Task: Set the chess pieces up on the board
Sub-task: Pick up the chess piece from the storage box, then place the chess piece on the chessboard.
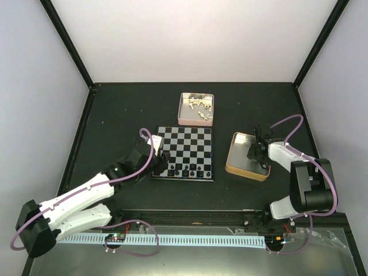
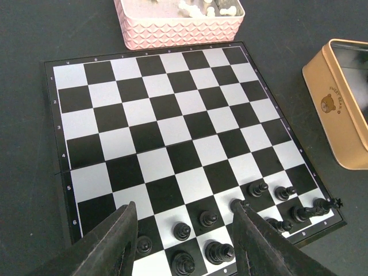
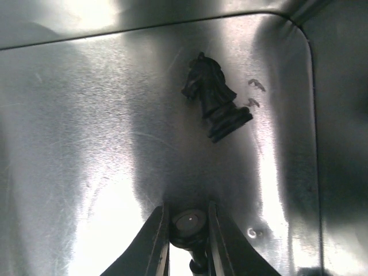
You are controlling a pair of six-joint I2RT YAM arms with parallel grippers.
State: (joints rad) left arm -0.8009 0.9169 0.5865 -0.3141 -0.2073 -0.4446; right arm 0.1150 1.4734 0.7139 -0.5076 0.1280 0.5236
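Note:
The board [image 1: 184, 144] lies mid-table, and several black chess pieces [image 1: 187, 171] stand along its near rows. My left gripper [image 1: 161, 158] hangs open just above the board's [image 2: 167, 126] near left squares, its fingers either side of standing black pieces [image 2: 208, 218] without touching them. My right gripper [image 1: 259, 152] reaches down into the gold tin [image 1: 230, 155]. In the right wrist view that gripper [image 3: 187, 214] is shut on a black chess piece [image 3: 190, 223], whose round base faces the camera. A black knight [image 3: 214, 106] lies on its side on the tin floor [image 3: 86, 144] just beyond.
A pink tin [image 1: 181, 112] holding several cream-white pieces [image 1: 198, 104] stands just behind the board; it also shows in the left wrist view [image 2: 172, 29]. The gold tin [image 2: 333, 103] sits close to the board's right edge. Dark frame posts rise at the table's back corners.

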